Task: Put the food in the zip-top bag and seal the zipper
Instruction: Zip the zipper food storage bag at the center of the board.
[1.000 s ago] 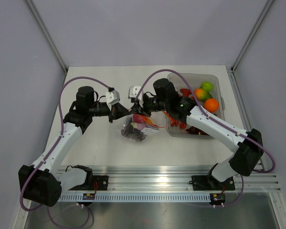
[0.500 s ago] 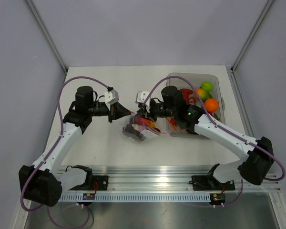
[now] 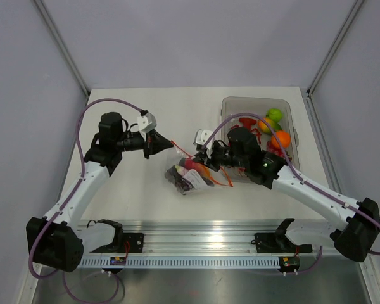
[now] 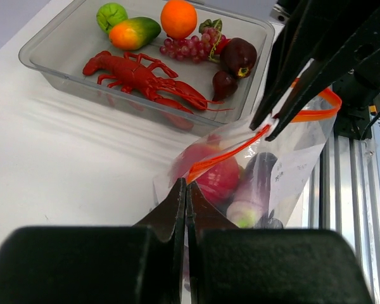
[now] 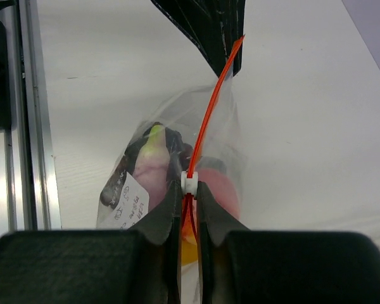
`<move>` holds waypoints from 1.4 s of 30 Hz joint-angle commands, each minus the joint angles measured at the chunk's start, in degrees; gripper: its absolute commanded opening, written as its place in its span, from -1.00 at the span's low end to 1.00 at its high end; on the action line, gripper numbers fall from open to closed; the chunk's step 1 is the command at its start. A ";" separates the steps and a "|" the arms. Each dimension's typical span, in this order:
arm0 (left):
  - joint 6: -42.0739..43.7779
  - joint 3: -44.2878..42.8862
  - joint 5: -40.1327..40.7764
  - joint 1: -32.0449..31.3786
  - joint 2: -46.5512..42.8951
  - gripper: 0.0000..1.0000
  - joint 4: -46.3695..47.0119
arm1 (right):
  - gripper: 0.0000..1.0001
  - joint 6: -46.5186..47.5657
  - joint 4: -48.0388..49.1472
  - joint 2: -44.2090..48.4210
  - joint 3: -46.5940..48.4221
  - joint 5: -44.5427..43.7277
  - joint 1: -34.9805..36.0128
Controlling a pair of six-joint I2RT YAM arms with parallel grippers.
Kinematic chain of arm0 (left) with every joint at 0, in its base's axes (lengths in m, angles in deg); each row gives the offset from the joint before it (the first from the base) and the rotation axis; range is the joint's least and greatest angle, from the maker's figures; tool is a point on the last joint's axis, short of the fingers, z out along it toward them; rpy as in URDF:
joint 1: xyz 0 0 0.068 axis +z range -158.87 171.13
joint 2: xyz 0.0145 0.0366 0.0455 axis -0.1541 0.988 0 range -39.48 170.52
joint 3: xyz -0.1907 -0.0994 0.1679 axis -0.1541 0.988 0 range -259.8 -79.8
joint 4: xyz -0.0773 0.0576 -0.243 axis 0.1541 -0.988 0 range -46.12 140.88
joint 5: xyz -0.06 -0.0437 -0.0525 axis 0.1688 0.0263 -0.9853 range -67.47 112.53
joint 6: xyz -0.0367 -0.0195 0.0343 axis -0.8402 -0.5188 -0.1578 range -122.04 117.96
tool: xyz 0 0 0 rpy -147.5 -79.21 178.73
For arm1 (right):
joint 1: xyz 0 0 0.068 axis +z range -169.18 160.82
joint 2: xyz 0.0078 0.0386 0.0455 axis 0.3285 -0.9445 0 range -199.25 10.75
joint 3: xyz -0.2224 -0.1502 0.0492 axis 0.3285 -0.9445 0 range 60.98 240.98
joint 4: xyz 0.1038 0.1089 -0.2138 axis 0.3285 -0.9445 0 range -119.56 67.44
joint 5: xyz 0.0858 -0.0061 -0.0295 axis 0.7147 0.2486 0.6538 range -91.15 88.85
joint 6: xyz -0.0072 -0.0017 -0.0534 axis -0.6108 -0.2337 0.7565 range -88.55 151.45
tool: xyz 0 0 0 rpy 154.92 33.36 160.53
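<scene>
The zip-top bag [image 3: 189, 176] is strung between the two arms over the middle of the bench [image 3: 126, 190]. Its belly sags down and seems to rest on the surface, and several pieces of the food [image 4: 216, 180] are inside, one red and others dark purple. The left jaws are clenched flat on the bag's top corner, at one end of the zipper [image 5: 213, 104]. The right jaws are closed on the small white slider [image 5: 189, 183] that rides on that red-orange strip. Between the two grips the strip runs taut and thin. Past the right jaws it bows into an open loop in the left wrist view, so the seal looks unfinished. The film is likely thin, slick and floppy, with no shape of its own, and the light, glossy toys inside will shift and roll. The strip is probably the only stiff part, so corner and slider are the sound places to hold. Too hard a pull could slide the film out of the left jaws. More food lies in the clear tub [image 3: 290, 109] just beside the bag.
</scene>
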 commanded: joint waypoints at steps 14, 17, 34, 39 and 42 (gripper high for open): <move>-5.82 -0.73 9.80 2.60 2.29 -1.00 12.93 | -1.00 -5.09 -2.87 14.71 -11.17 -7.14 0.17; -4.95 -1.16 11.64 2.51 2.02 -1.00 12.15 | -1.00 -4.83 -3.58 14.71 -11.34 -8.11 0.17; 14.98 -8.72 9.79 -6.09 -5.53 -0.01 -12.17 | -1.00 -4.91 -3.32 16.12 -12.49 -8.73 0.17; 18.87 -9.87 12.35 -12.34 -6.24 0.47 -14.84 | -1.00 -4.91 -2.35 15.77 -12.22 -8.28 0.17; 21.41 -9.43 12.70 -15.49 -4.93 0.50 -15.80 | -0.99 -5.00 -2.52 15.86 -11.96 -8.28 0.17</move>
